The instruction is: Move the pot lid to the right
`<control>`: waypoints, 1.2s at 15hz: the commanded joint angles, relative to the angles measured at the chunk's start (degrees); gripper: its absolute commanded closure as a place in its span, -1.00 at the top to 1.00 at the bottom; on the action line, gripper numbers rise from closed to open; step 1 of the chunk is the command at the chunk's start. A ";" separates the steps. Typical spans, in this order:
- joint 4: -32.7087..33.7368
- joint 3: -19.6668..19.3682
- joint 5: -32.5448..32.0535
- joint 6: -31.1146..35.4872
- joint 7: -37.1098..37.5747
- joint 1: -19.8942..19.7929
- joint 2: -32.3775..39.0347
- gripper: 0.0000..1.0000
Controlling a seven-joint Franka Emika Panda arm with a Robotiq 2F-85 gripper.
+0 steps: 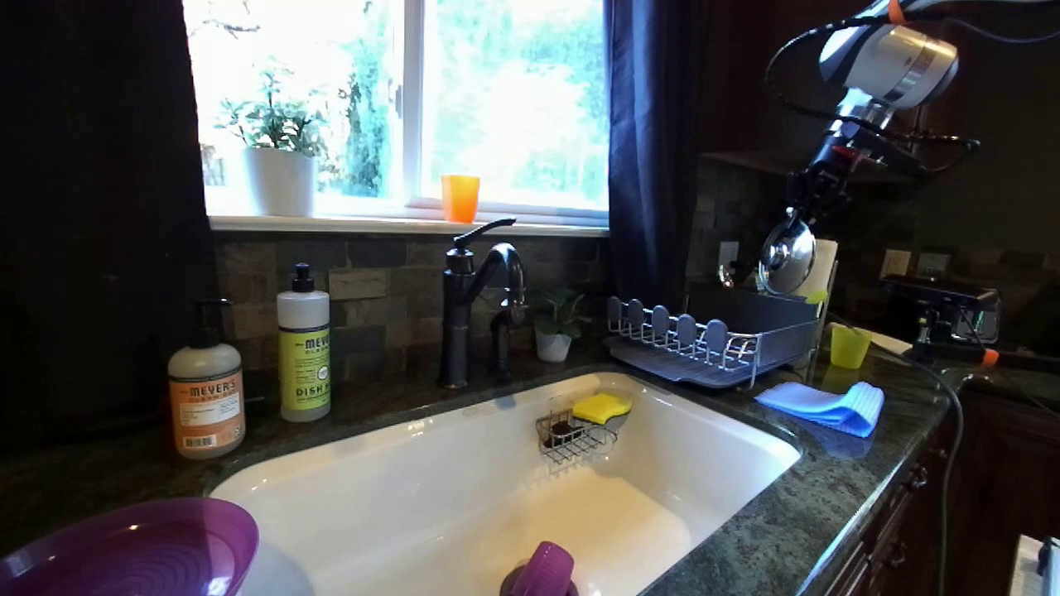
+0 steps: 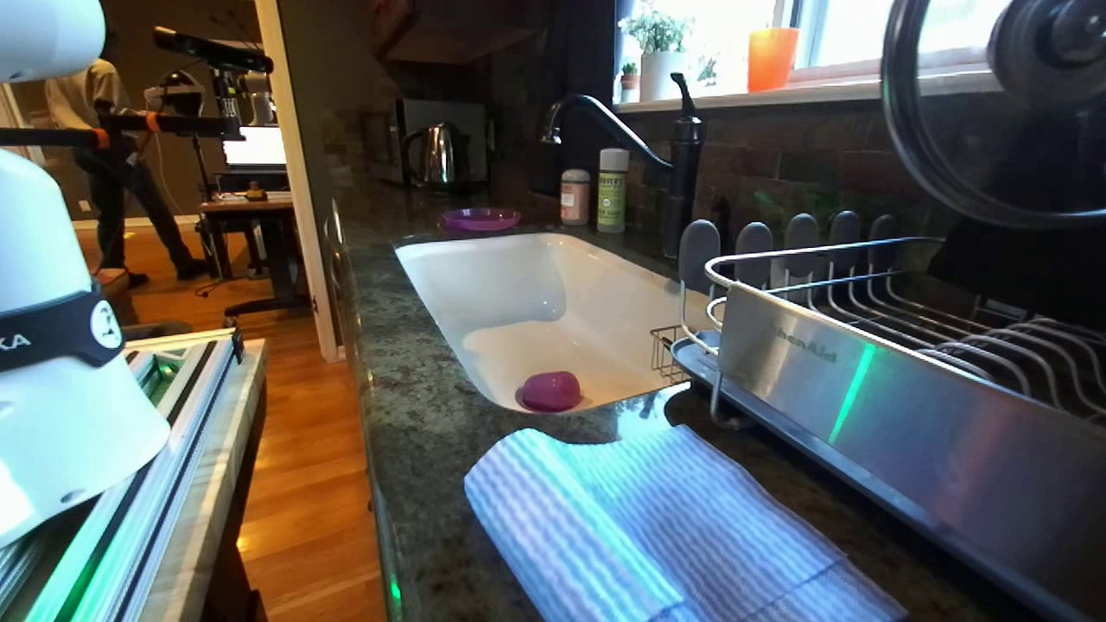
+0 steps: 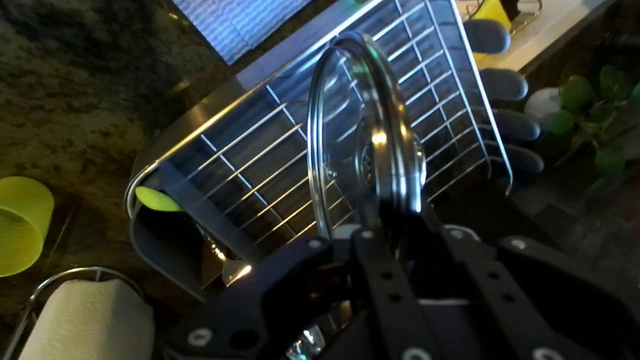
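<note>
The pot lid hangs nearly on its edge above the dish rack, which stands toward the back edge of the table, beside the sink. The pincer is pinching the lid by its rim, not by its middle, I suppose because a lid held so passes easily into or out of a rack. The blue cloth lies between the rack and the front edge, perhaps to receive drips. In my judgement, the step in hand is the carrying; the smooth rim could turn in this hold. Whether the lid touches the rack, I cannot tell.
</note>
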 commanded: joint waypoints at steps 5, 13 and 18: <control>-3.53 0.39 4.01 12.78 8.77 0.99 -1.40 -0.59; -2.10 1.50 10.79 17.73 24.52 2.20 2.56 -0.90; 1.15 2.55 9.43 15.48 32.61 2.50 6.29 -0.90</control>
